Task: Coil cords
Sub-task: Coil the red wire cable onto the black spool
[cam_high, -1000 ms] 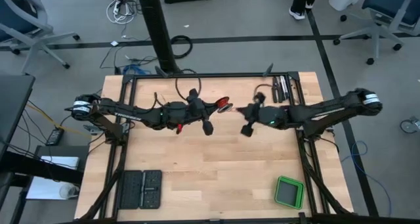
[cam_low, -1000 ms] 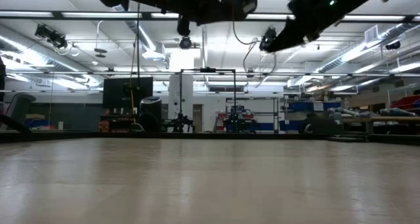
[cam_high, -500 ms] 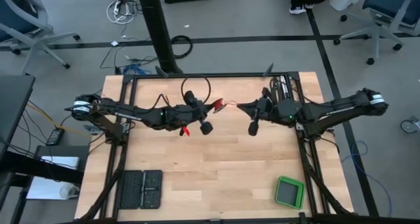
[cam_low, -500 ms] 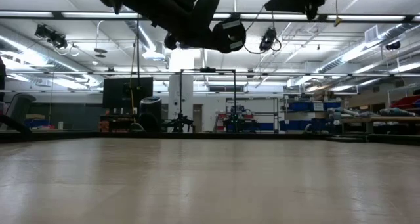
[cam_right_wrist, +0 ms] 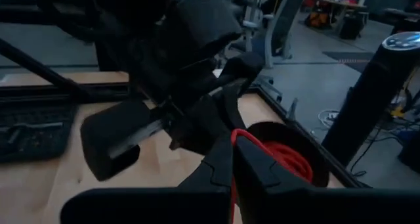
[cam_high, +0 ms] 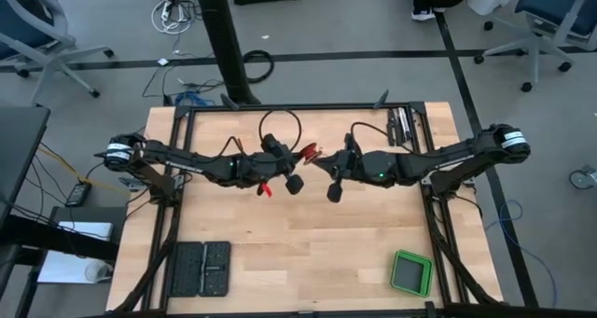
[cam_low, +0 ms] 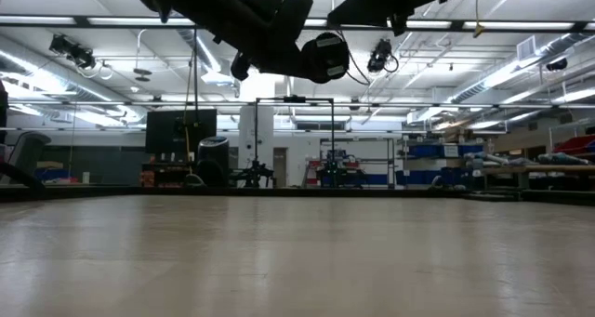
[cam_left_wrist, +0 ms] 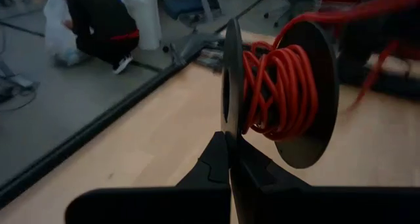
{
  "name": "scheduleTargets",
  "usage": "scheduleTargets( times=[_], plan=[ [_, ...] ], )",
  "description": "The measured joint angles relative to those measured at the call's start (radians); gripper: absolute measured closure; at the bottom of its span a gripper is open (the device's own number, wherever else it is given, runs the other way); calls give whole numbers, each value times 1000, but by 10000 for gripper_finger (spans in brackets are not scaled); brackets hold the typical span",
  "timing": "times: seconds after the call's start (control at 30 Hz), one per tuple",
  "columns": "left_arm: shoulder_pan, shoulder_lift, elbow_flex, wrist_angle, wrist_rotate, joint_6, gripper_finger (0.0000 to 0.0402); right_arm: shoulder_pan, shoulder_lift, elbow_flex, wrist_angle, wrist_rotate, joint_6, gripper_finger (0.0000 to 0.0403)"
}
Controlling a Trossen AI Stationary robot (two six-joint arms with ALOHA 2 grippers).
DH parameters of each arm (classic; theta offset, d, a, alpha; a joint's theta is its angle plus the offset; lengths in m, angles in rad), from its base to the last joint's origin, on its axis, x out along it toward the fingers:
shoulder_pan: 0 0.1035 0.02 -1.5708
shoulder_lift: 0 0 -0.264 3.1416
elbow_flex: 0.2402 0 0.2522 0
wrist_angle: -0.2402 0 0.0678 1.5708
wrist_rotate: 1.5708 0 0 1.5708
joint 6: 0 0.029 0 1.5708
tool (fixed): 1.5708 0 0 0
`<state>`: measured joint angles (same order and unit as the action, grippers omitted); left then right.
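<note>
Winding well here probably means keeping the cord (cam_left_wrist: 279, 79) taut and laying each turn beside the last between the spool (cam_left_wrist: 305, 92) discs, not over a rim. Left gripper (cam_left_wrist: 228, 155) clamped shut on one disc's edge, holding the spool in the air above mid worktop (cam_high: 308, 243). Right gripper (cam_right_wrist: 233, 159) shut on the cord just beside the spool. Spool axis roughly level, lying across the line between the arms; free cord running off toward the right gripper.
</note>
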<state>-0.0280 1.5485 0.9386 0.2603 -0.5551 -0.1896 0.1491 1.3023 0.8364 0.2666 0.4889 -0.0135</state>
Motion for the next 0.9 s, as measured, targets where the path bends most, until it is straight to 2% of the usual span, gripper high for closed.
scheduleTargets(
  times=[0.2, 0.37, 0.5, 0.9],
  plan=[
    [-3, 31, 1, 68, 42, -91, 401, 6, 6, 0, 21, -67, 46, 401],
    [0, 62, 1, 125, 105, -186, 401, 20, 27, -18, -3, -71, 80, 402],
    [-3, 77, 0, 187, 158, -189, 401, 53, 36, -27, -6, -75, 78, 400],
    [-6, 78, 0, 162, 117, -233, 401, 70, 39, -26, -66, -63, 87, 397]
  ],
)
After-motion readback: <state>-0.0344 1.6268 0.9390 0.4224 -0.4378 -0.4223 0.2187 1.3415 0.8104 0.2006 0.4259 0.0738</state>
